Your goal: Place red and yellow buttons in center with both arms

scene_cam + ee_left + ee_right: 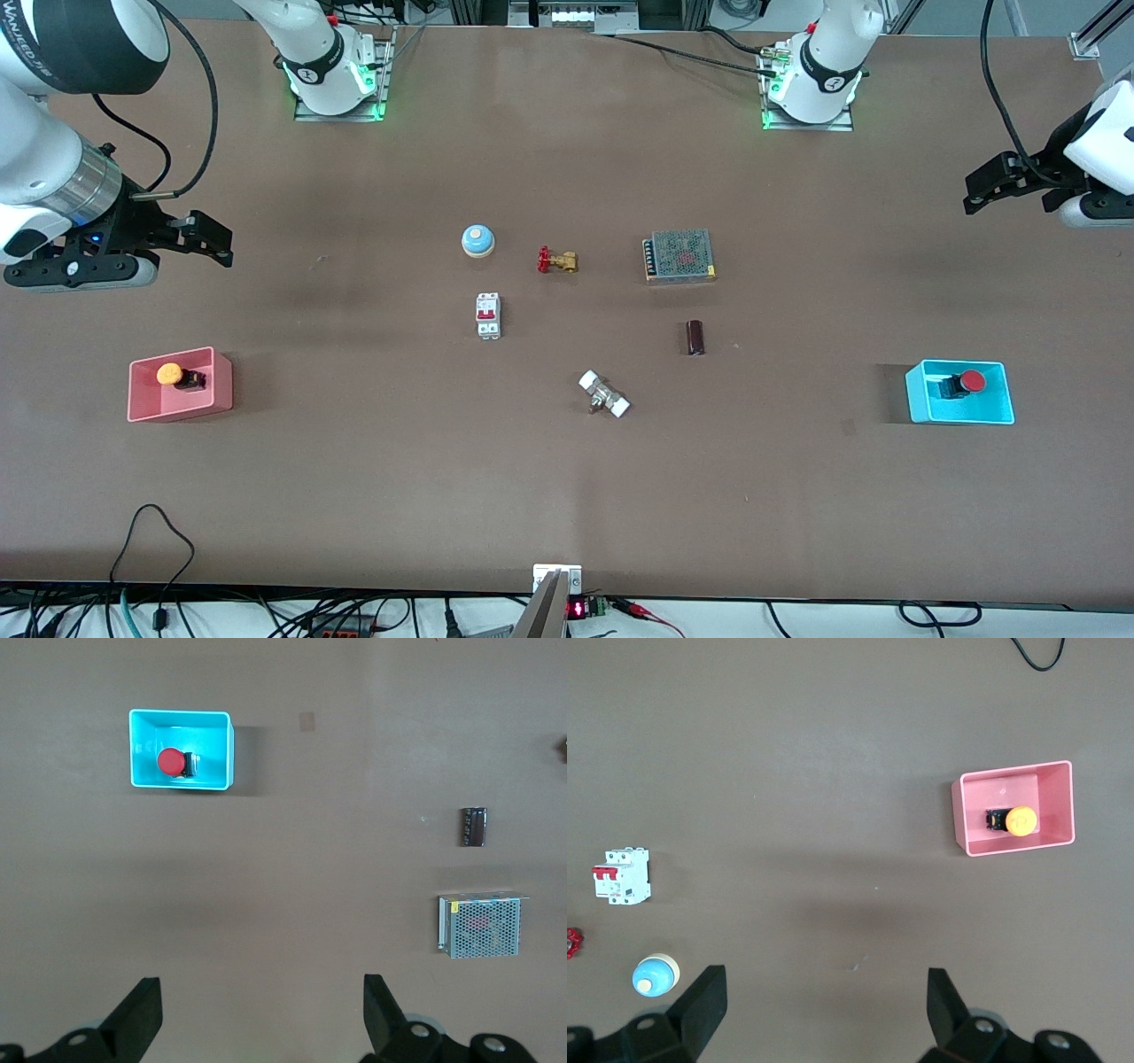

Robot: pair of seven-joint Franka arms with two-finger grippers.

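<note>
The yellow button [173, 375] lies in the pink bin [142, 408] at the right arm's end of the table. The red button [970, 382] lies in the cyan bin [961, 416] at the left arm's end. The center [585, 323] is brown tabletop strewn with small parts. My right gripper [211, 241] is open and empty over bare table beside the pink bin. My left gripper [976, 191] is open and empty over bare table beside the cyan bin. The right wrist view shows the yellow button [1021, 820] apart from the open right gripper [827, 1005]. The left wrist view shows the red button [170, 761] apart from the open left gripper [263, 1010].
In the middle lie a blue dome bell [477, 239], a brass valve with a red handwheel [556, 260], a mesh-covered metal box [679, 256], a white circuit breaker [488, 315], a dark cylinder [695, 338] and a white-ended fitting [604, 395].
</note>
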